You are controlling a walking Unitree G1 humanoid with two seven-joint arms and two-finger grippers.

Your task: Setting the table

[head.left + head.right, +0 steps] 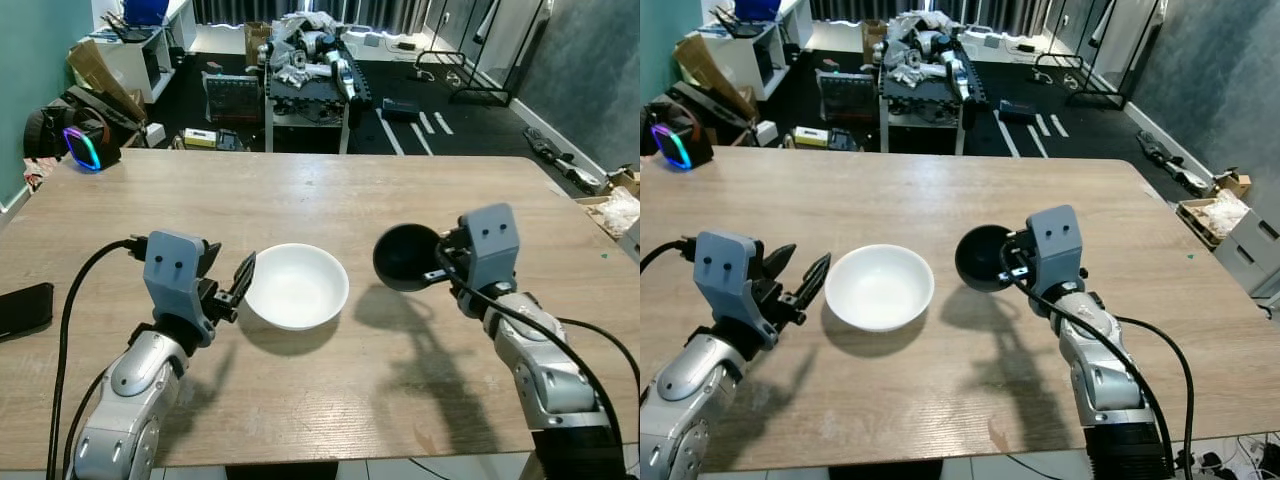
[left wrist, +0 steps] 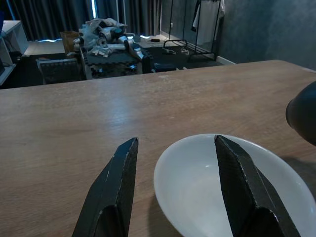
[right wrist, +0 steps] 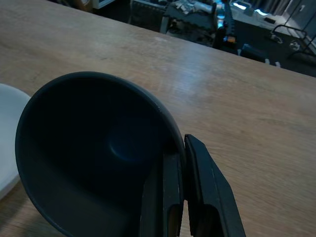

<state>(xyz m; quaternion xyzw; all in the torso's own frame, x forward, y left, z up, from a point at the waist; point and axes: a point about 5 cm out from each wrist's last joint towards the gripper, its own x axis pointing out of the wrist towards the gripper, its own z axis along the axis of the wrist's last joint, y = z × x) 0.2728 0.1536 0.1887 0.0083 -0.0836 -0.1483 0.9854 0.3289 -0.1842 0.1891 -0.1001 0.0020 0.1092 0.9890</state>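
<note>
Two bowls on one wooden table (image 1: 330, 210), catalogued view by view.

Left eye view: white bowl (image 1: 295, 286) rests upright on the table around the middle. Left gripper (image 1: 238, 285) sits at its left rim, fingers spread, one tip touching or just beside the rim. Right gripper (image 1: 440, 268) carries a black bowl (image 1: 405, 257) tilted on its side, clear of the surface, its shadow on the wood below. A dark phone-like slab (image 1: 25, 308) lies at the far left edge.

Right eye view: same layout; the black bowl hangs just beside the white one, apart from it.

Left wrist view: two black fingers (image 2: 111, 195) stand apart, straddling the white bowl's near rim, one finger over the bowl's inside, one outside.

Right wrist view: fingers pinched tight on the black bowl's rim, one inside, one outside.

Step in hand, by judgement: placing the black bowl. Next move calls for levelling it, lowering it onto bare wood away from the white bowl, then releasing.
</note>
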